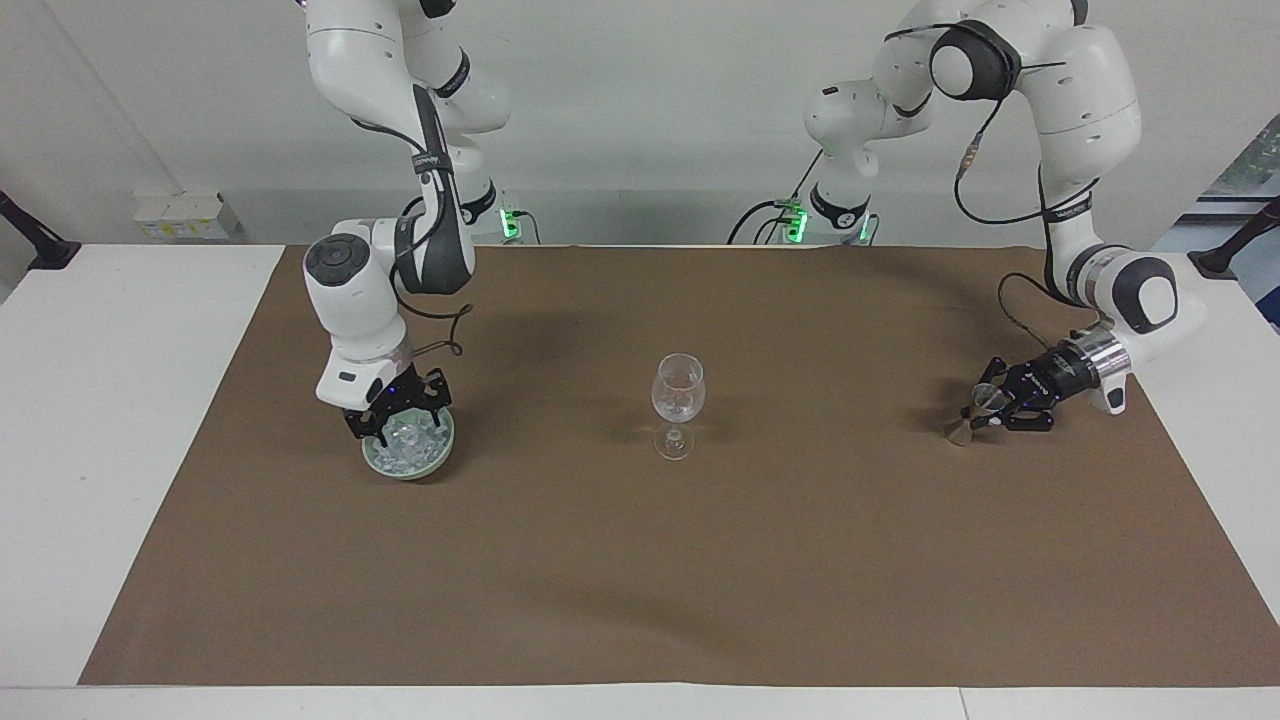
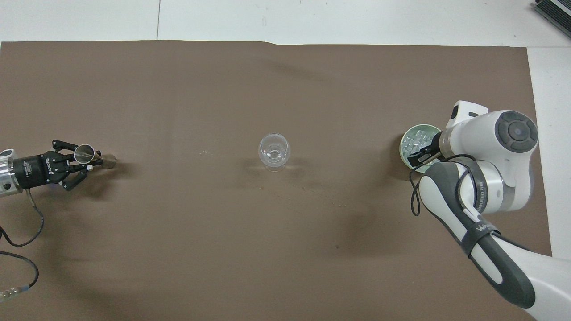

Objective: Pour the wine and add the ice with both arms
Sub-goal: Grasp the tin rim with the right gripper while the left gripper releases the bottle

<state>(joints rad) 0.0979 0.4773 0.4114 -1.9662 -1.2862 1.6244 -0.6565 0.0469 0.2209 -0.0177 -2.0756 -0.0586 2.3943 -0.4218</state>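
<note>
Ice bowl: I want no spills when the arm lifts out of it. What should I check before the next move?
1. Right gripper down in the bowl, at the ice: ok.
2. Ice piece held by it: not yet.
3. Bowl sitting flat: ok.
4. Glass upright at mid-table, nothing over it: ok.
5. Left gripper shut on the measuring cup: ok.
6. Measuring cup level: ok.

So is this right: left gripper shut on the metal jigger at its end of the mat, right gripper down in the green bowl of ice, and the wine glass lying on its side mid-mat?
One thing is wrong: the wine glass stands upright on its foot, as the facing view shows. The rest holds: left gripper on the metal jigger, right gripper in the green bowl of ice.
</note>
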